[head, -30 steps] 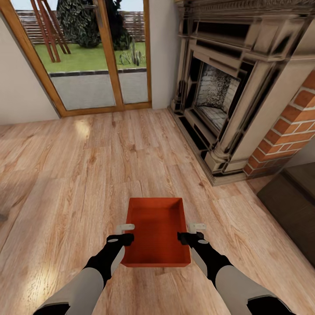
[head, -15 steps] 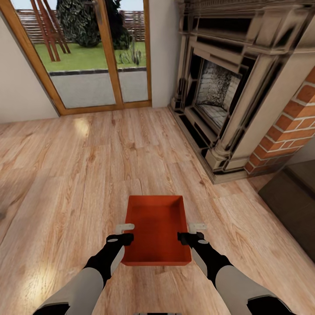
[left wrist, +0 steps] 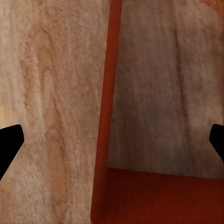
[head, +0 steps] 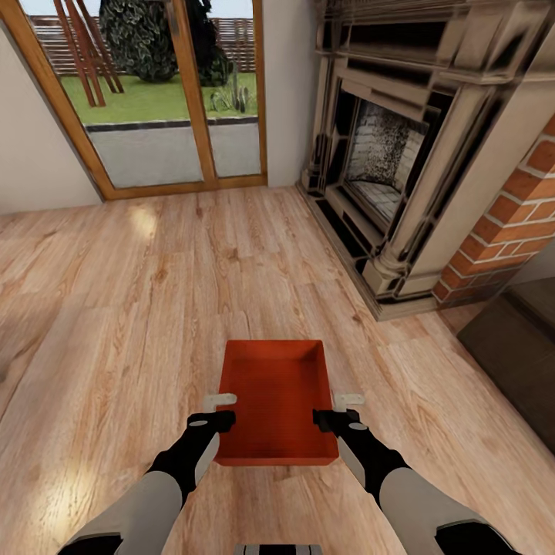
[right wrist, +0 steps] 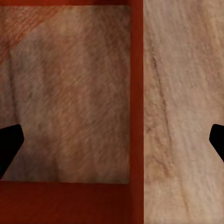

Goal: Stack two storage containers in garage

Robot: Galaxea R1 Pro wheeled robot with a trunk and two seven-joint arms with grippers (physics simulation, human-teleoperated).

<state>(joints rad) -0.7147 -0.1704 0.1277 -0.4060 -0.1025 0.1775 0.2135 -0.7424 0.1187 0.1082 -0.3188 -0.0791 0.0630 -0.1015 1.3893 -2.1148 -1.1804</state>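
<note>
One red-orange storage container (head: 276, 401) sits low between my two arms over the living room's light wood-plank floor (head: 154, 293). My left gripper (head: 223, 402) stands astride the container's left wall (left wrist: 106, 93). Its dark fingertips (left wrist: 9, 144) are far apart, one outside the wall and one over the bin's inside. My right gripper (head: 343, 401) stands the same way over the right wall (right wrist: 136, 93), its fingertips (right wrist: 9, 144) also wide apart. I cannot tell whether the bin rests on the floor or hangs just above it.
A large brick-sided fireplace (head: 401, 154) fills the right side, with a dark block (head: 516, 362) nearer on the right. A wood-framed glass door (head: 154, 100) to a garden stands ahead on the left. Open plank floor lies in front and to the left.
The whole picture has shifted a little upward, so the camera has moved. A grey edge of my base now shows at the bottom. The container has shifted slightly up the picture relative to my arms, which keep their places.
</note>
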